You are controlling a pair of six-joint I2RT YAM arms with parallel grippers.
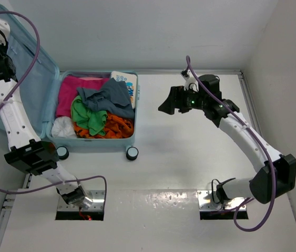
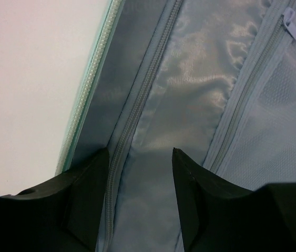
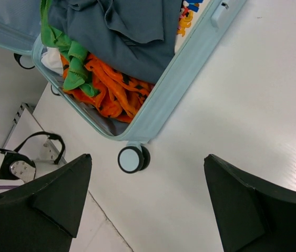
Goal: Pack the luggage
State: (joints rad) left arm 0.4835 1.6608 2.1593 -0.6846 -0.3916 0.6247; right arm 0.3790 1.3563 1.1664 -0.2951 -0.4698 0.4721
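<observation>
The luggage point(image 1: 98, 144), a pale blue hard-shell suitcase, lies open at the left of the table with its lid point(image 1: 32, 68) standing up. Pink point(image 1: 77, 86), grey point(image 1: 108, 97), green point(image 1: 87, 116), orange point(image 1: 120, 126) and white point(image 1: 63, 127) clothes fill it. My left gripper point(image 2: 140, 152) is up against the lid's grey-blue lining point(image 2: 190, 94); its jaws stand apart over the zipper with nothing between them. My right gripper point(image 1: 165, 105) hovers wide open to the right of the suitcase. In the right wrist view it point(image 3: 146, 155) looks down on a wheel point(image 3: 132, 159) and the suitcase rim point(image 3: 179, 84).
A colourful cartoon-printed box point(image 1: 128, 84) lies at the suitcase's back right corner. Two wheels point(image 1: 132, 153) stick out toward the arm bases. The white side walls rise close on the left and right. A black strap point(image 3: 37, 144) lies near the left arm base.
</observation>
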